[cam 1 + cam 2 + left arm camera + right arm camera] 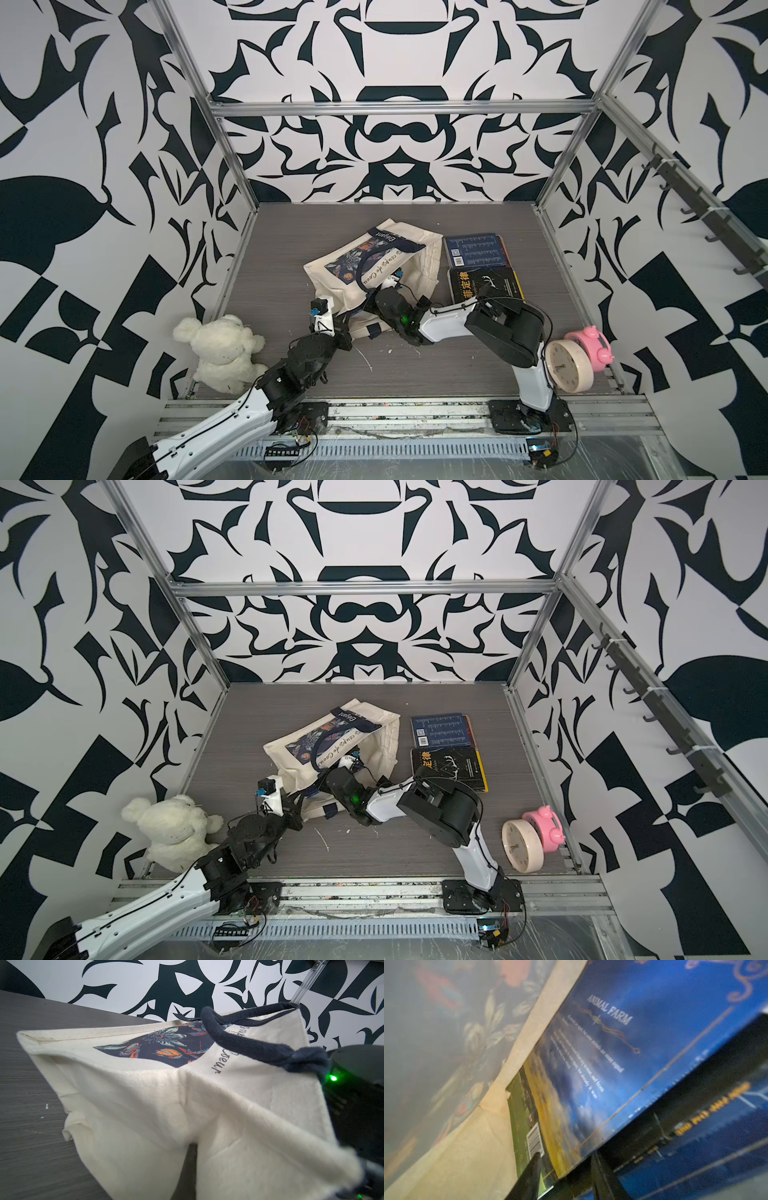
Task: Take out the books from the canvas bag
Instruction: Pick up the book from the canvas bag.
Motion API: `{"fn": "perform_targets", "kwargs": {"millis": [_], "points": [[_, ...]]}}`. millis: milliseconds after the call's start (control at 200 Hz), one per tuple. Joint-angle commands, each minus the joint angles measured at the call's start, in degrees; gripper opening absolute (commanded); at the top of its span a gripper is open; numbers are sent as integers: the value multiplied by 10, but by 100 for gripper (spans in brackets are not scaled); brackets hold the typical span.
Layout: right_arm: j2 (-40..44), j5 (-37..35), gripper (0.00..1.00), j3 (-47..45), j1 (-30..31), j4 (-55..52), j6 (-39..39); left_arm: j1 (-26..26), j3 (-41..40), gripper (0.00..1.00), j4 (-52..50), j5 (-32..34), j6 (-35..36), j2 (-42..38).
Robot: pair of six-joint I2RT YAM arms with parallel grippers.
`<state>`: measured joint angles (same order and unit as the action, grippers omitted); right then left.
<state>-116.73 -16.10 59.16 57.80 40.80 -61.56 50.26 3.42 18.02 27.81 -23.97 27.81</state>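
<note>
Right end effector (565,1154) deep inside the canvas bag (376,266), fingers (533,1167) parted either side of the near edge of a blue book (623,1043) titled Animal Farm, one over the cover by the barcode, one beneath; pressing on it or just short of contact, impossible to tell. Left end effector (343,330) clenched on cream cloth at the bag's mouth, holding it raised. Beneath the blue book, a second book (716,1136) with a dark cover and yellow lettering. Out on the desk (291,232), just beside the bag: a dark blue book (473,249), barcode up, and a black book (484,284) with yellow lettering. Thin, stiff and probably light, with a glossy cover likely to slip; best pinched well in from the edge and drawn out flat. Soft, limp cloth apt to sag and catch on corners, so worth holding taut.
</note>
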Motion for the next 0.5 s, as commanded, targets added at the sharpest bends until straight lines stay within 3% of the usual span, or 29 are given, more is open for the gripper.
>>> {"fn": "perform_targets", "kwargs": {"millis": [0,495], "points": [[23,-3,42,27,3,5,68,3,2,0,47,-34,5,-11],[39,36,39,-9,-8,92,89,3,2,0,48,-44,5,-10]]}}
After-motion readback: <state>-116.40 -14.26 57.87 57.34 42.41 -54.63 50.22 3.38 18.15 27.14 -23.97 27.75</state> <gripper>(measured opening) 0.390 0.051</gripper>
